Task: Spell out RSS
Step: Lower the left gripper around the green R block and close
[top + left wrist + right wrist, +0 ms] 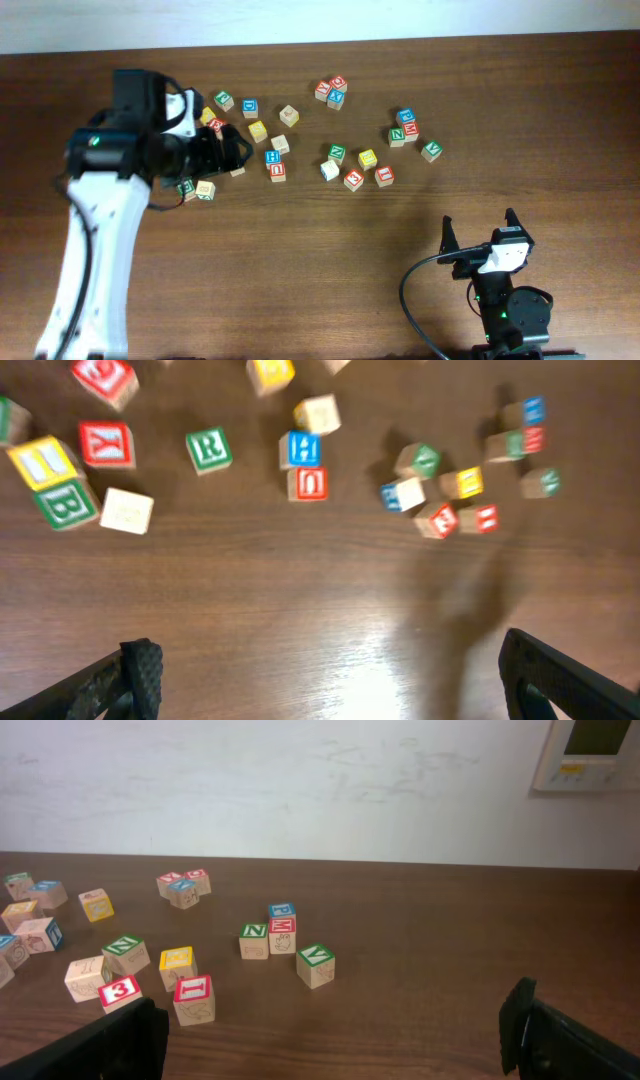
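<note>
The green R cube (209,449) lies face up on the table (300,600) in the left wrist view, beyond and left of my left gripper (330,680), which is open and empty above bare wood. In the overhead view the left gripper (232,150) hovers over the left group of cubes and hides the R cube. Yellow-faced cubes (257,130) (367,158) lie among the others; I cannot read an S on any of them. My right gripper (480,232) is open and empty near the front right; it also shows in the right wrist view (335,1030).
Several red, blue, green and yellow letter cubes are scattered across the far half of the table. A blue H (303,448) sits above a red U (309,483). A yellow cube (42,460) and a green B (67,503) lie at far left. A green V cube is nearest the right gripper.
</note>
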Robot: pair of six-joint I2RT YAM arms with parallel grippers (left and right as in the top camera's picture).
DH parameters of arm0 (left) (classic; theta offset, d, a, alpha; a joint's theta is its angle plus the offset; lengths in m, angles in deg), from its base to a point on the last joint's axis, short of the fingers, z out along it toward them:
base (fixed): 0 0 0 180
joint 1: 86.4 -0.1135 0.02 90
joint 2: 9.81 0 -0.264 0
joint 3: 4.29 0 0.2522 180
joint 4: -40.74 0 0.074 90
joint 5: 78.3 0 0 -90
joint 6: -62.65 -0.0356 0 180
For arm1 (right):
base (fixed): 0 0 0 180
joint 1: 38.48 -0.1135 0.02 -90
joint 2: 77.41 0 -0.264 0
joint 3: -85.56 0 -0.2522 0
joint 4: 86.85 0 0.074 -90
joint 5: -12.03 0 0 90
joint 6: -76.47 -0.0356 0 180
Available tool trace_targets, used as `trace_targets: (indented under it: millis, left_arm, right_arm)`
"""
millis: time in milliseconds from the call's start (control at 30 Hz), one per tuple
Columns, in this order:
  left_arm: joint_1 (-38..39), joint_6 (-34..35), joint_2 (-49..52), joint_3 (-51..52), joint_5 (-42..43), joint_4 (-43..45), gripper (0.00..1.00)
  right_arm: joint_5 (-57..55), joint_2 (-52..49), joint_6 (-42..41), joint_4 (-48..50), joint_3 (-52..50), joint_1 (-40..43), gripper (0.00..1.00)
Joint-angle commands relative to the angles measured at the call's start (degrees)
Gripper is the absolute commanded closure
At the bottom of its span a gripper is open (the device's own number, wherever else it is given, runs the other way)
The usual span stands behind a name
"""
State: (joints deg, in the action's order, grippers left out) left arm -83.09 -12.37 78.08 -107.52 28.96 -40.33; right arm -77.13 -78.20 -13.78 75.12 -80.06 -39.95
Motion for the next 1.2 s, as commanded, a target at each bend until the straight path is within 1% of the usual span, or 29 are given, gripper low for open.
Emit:
trace_targets:
  millis: [0, 67, 233, 333, 467, 567, 633, 700, 733, 767, 900, 1033, 1067, 1100, 1167]
  left_arm:
    - [2.3, 2.2, 6.3, -0.3, -5.8, 1.1, 0.01]
    - [3.2, 2.3, 9.9, -0.3, -10.1, 3.7, 0.01]
    - [3.3, 2.3, 15.6, -0.3, -9.9, 8.2, 0.01]
    - [3.3, 2.3, 19.8, -0.3, -12.3, 9.8, 0.01]
    - [3.3, 2.3, 23.9, -0.3, -12.5, 11.7, 0.0]
    - [3.5, 2.4, 26.9, -0.3, -12.7, 13.9, 0.06]
    - [4.2, 2.8, 29.4, -0.3, -13.3, 15.3, 0.07]
    - [4.9, 6.6, 31.1, -0.3, -19.1, 15.3, 0.07]
    - [5.6, 8.6, 32.2, -0.3, -23.6, 15.5, 0.06]
    - [6.5, 8.8, 33.3, -0.3, -25.3, 16.2, 0.04]
    - [6.8, 8.8, 34.1, -0.2, -25.2, 17.4, 0.05]
    - [6.7, 8.8, 34.1, -0.3, -25.2, 19.3, 0.16]
    - [6.6, 8.8, 34.0, -0.3, -25.0, 19.8, 0.17]
    - [6.6, 8.8, 34.1, -0.3, -25.0, 20.2, 0.24]
    - [6.6, 8.7, 34.1, -0.2, -24.0, 20.6, 0.33]
  right_arm:
    - [-0.7, 0.4, -0.7, -0.3, -0.3, 0.4, 0.02]
    - [-0.7, 0.4, -0.7, -0.3, -0.3, 0.4, 0.02]
    - [-0.7, 0.4, -0.7, -0.3, -0.3, 0.4, 0.02]
    - [-0.7, 0.4, -0.7, -0.3, -0.3, 0.4, 0.02]
    - [-0.7, 0.4, -0.7, -0.3, -0.3, 0.4, 0.02]
    - [-0.7, 0.4, -0.7, -0.3, -0.3, 0.4, 0.02]
    - [-0.7, 0.4, -0.7, -0.3, -0.3, 0.4, 0.02]
    - [-0.7, 0.4, -0.7, -0.3, -0.3, 0.4, 0.02]
    - [-0.7, 0.4, -0.7, -0.3, -0.3, 0.4, 0.02]
    - [-0.7, 0.4, -0.7, -0.3, -0.3, 0.4, 0.02]
    - [-0.7, 0.4, -0.7, -0.3, -0.3, 0.4, 0.02]
    - [-0.7, 0.4, -0.7, -0.3, -0.3, 0.4, 0.02]
    - [-0.7, 0.4, -0.7, -0.3, -0.3, 0.4, 0.02]
    - [-0.7, 0.4, -0.7, -0.3, -0.3, 0.4, 0.02]
    - [-0.7, 0.4, -0.7, -0.3, -0.3, 0.4, 0.02]
